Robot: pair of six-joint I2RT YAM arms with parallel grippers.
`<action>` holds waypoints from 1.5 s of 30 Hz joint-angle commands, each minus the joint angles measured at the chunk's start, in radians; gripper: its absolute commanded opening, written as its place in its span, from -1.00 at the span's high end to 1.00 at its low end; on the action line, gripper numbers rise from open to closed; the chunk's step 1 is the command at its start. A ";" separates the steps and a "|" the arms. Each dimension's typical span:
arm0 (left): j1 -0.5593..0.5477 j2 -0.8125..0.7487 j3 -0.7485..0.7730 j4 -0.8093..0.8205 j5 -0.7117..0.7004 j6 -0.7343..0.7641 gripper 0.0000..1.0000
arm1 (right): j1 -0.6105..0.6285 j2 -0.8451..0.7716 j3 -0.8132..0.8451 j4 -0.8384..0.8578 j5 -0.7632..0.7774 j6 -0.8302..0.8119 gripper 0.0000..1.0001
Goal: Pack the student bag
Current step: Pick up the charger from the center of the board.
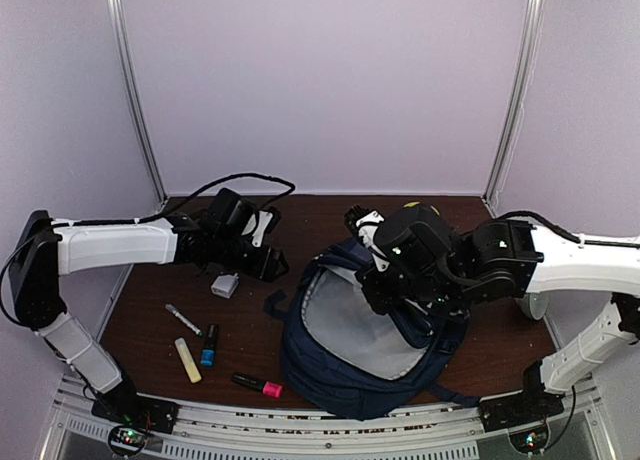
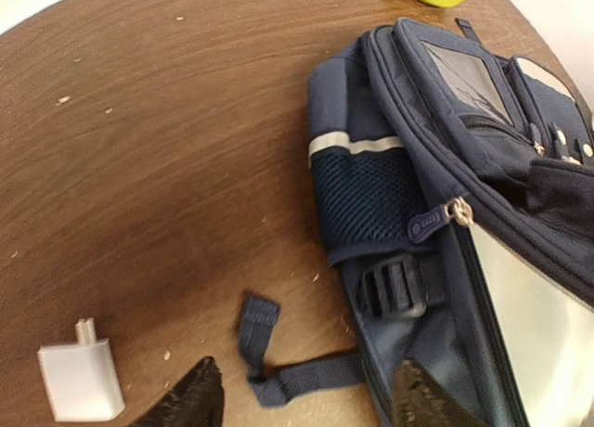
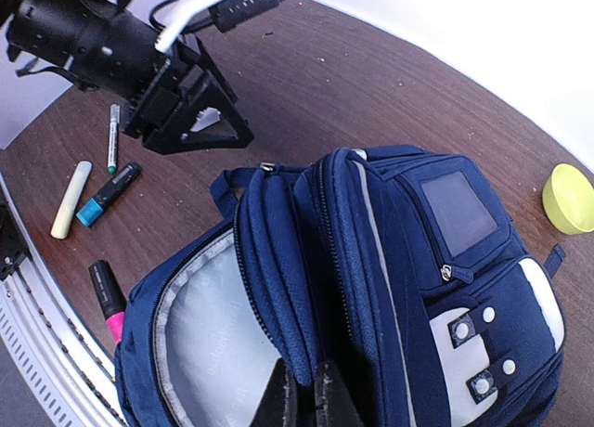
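Right wrist view: right gripper (image 3: 304, 397) pinches the student bag (image 3: 399, 260); left gripper (image 2: 308, 371) stands wide

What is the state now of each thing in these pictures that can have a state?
student bag: main compartment unzipped, gaping.
left tool: open, empty, above the table.
right tool: shut on the bag's opening edge.
charger: unplugged, lying on the table.
pink highlighter, blue highlighter, yellow highlighter, white marker: lying flat, outside the bag.
yellow bowl: upright, nothing seen inside.
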 commanded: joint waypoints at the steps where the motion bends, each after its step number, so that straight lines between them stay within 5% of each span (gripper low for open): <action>1: -0.001 -0.119 -0.037 -0.096 -0.140 0.014 -0.38 | -0.003 0.028 0.013 0.077 0.050 -0.005 1.00; 10: 0.013 -0.213 -0.098 -0.324 -0.445 -0.038 -0.83 | -0.010 0.032 -0.022 0.100 0.025 -0.001 1.00; 20: 0.177 -0.055 -0.059 -0.298 -0.327 -0.015 -0.83 | -0.010 0.026 -0.059 0.104 -0.026 0.019 1.00; 25: 0.255 0.037 -0.036 -0.247 -0.181 0.003 -0.77 | -0.010 0.010 -0.085 0.106 -0.031 0.034 1.00; 38: 0.268 0.194 0.012 -0.187 -0.107 0.034 -0.42 | -0.010 0.028 -0.065 0.087 -0.033 0.034 1.00; 45: 0.269 0.200 -0.012 -0.171 -0.099 0.037 0.11 | -0.011 0.048 -0.047 0.086 -0.036 0.033 1.00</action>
